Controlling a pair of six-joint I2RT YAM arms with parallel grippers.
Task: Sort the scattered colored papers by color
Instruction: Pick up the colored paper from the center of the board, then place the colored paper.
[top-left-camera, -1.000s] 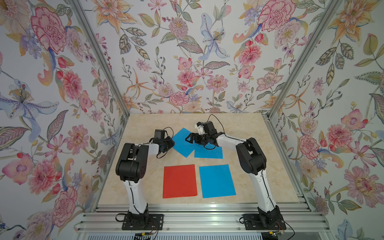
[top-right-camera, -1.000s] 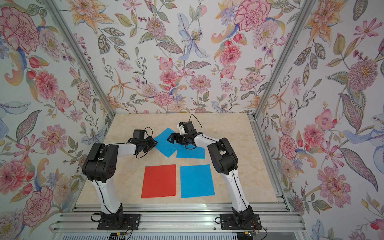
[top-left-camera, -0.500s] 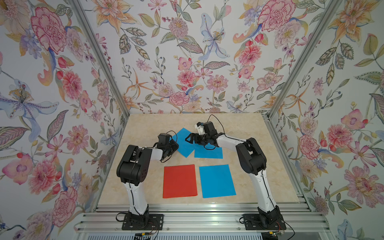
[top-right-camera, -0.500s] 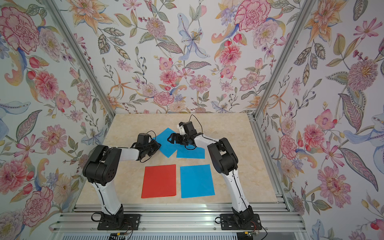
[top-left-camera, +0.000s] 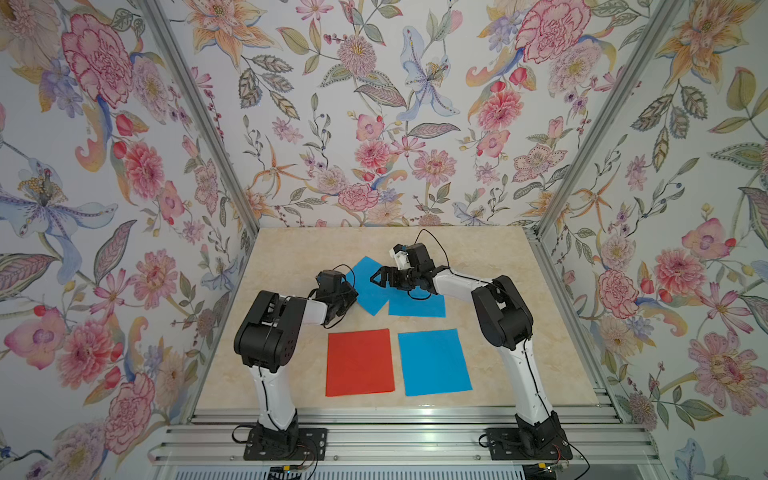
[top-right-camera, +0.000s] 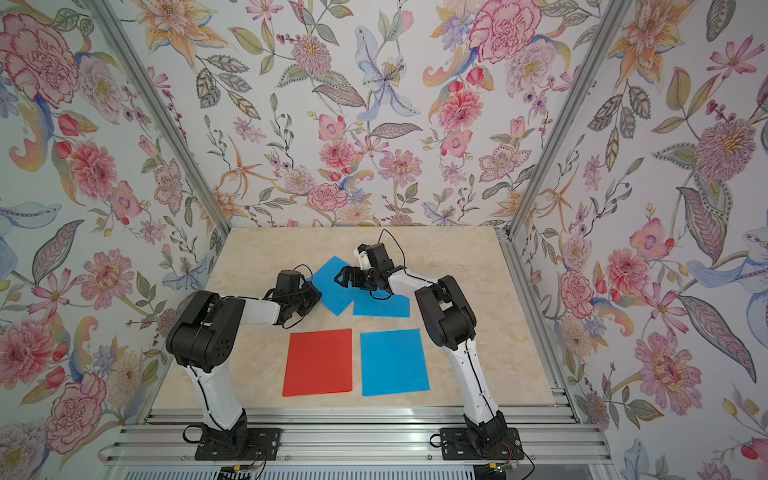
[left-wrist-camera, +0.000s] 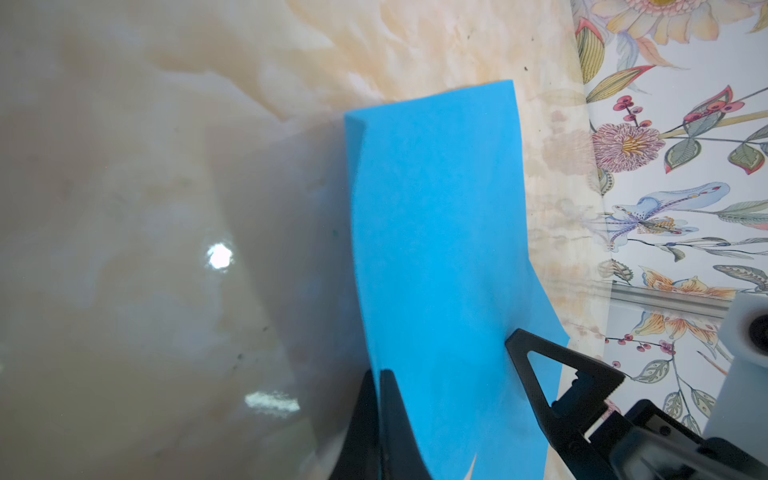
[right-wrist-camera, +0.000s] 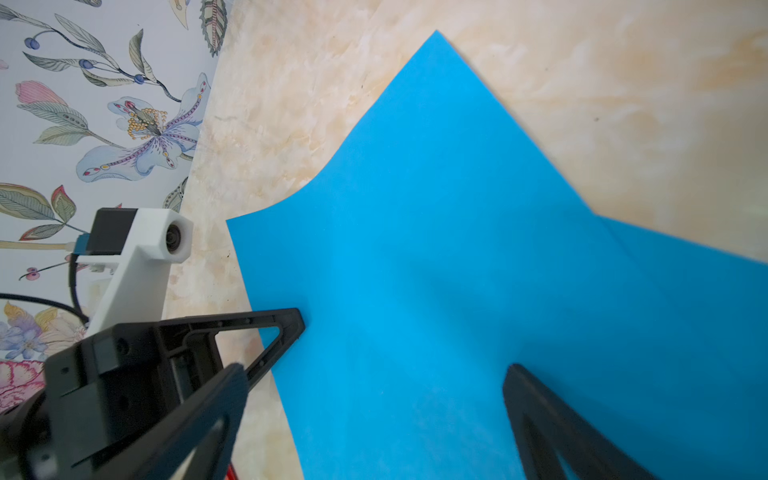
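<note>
A: Left gripper (left-wrist-camera: 380, 390)?
B: Pinched shut on an edge of the tilted blue paper (top-left-camera: 370, 286), overlapping a second blue paper (top-left-camera: 419, 306).
A: Right gripper (right-wrist-camera: 374, 370)?
B: Spread open, straddling that same tilted sheet.
A: Elsewhere?
B: Red-orange paper (top-left-camera: 359, 361) and third blue paper (top-left-camera: 434, 361), flat side by side near the front.

The left arm (top-left-camera: 268, 332) and right arm (top-left-camera: 503, 311) are wearing white shells between bulky black joint housings. Each is ending in a black base plate (top-left-camera: 311, 444) bolted to silver rails (top-left-camera: 415, 440). Thin black cables (right-wrist-camera: 73, 286) are trailing from the wrists. The fingers (right-wrist-camera: 293, 322) are showing as black hollow triangles, with a white camera mount (right-wrist-camera: 137, 257) sitting behind them.
</note>
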